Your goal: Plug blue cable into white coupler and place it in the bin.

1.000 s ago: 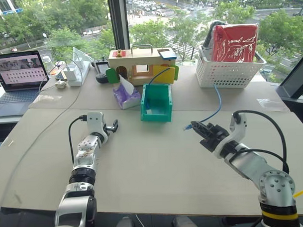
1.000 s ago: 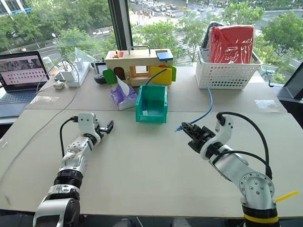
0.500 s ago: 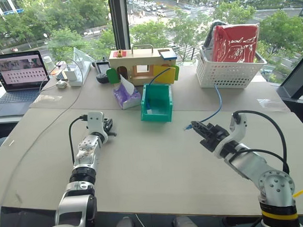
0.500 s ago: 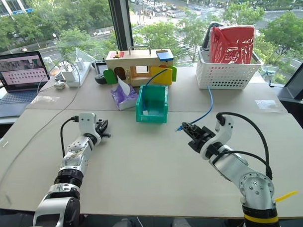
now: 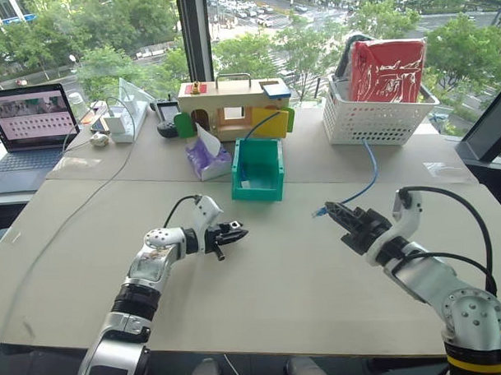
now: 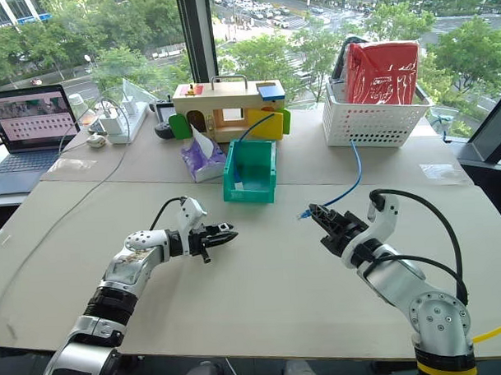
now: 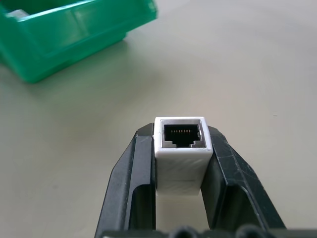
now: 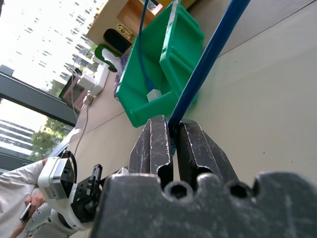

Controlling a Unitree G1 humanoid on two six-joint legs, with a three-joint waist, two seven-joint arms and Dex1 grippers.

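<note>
Laptop point(image 5: 30, 121): open, far left corner of the tabletop point(image 5: 271, 294), screen lit.

White charger block point(image 5: 116, 124): beside the laptop, cords trailing from it.

Left gripper point(image 5: 233, 233): hanging low over the tabletop's middle, pointing toward the right arm; jaws pinching the white coupler point(image 7: 182, 148) by its two sides, socket opening facing outward along the fingers.

Purple tissue pack point(image 5: 208, 158): just left of the bin, a white sheet sticking up.

Wooden toy house point(image 5: 234, 108): behind the bin, against the window.

Bin point(image 5: 259, 169): teal-green, centre back of the tabletop, lowered lip toward the robot; one end of the blue cable lies inside, its end in a white coupler block on the floor of the bin.

Blue cable point(image 5: 361, 179): second run arcs above the tabletop from near the basket to the right gripper; clear plug juts past the fingertips, pointing toward the coupler, well apart from it.

Right gripper point(image 5: 332, 209): raised above the tabletop, jaws pressed together on the cable just behind that plug.

White lattice basket point(image 5: 380, 117): far right, holding a red packet point(image 5: 386, 67).
</note>
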